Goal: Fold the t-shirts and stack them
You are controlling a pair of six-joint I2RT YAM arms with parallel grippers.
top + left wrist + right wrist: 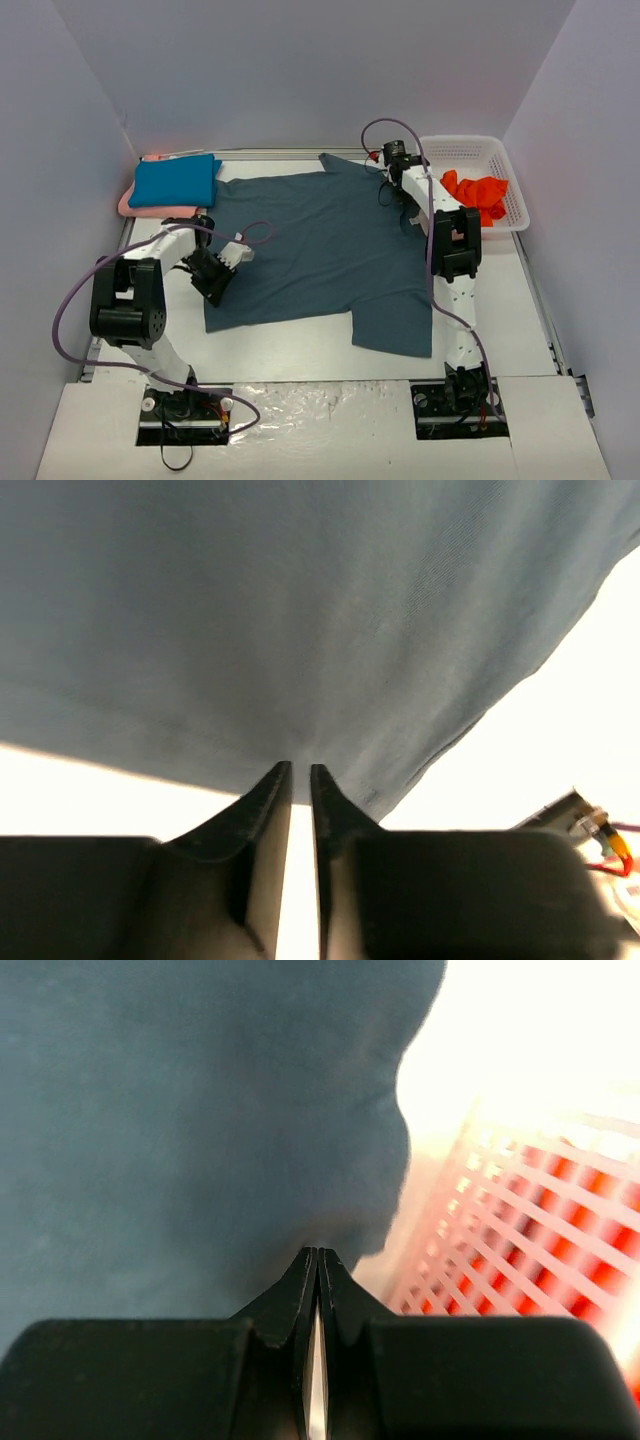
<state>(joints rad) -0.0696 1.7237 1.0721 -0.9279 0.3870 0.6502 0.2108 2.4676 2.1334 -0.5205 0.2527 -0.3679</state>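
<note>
My left gripper [301, 769] is sitting with its jaws parted just a sliver, tips poking right at the hem of the slate blue-grey t-shirt [300, 610] (it's hogging most of the view), white table [560, 720] showing alongside.

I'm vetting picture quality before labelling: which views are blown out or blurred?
Right wrist view: basket blurred, glare washing out the top right; left wrist view: table blown out white, grey shirt soft; top view: evenly lit, sharp.

A slate-grey t-shirt [320, 250] spread flat on the tabletop [300, 345]; folded teal t-shirt [175, 180] stacked on pink t-shirt [150, 208] far left; orange-red t-shirt [478, 192] crumpled in basket [460, 142]
</note>
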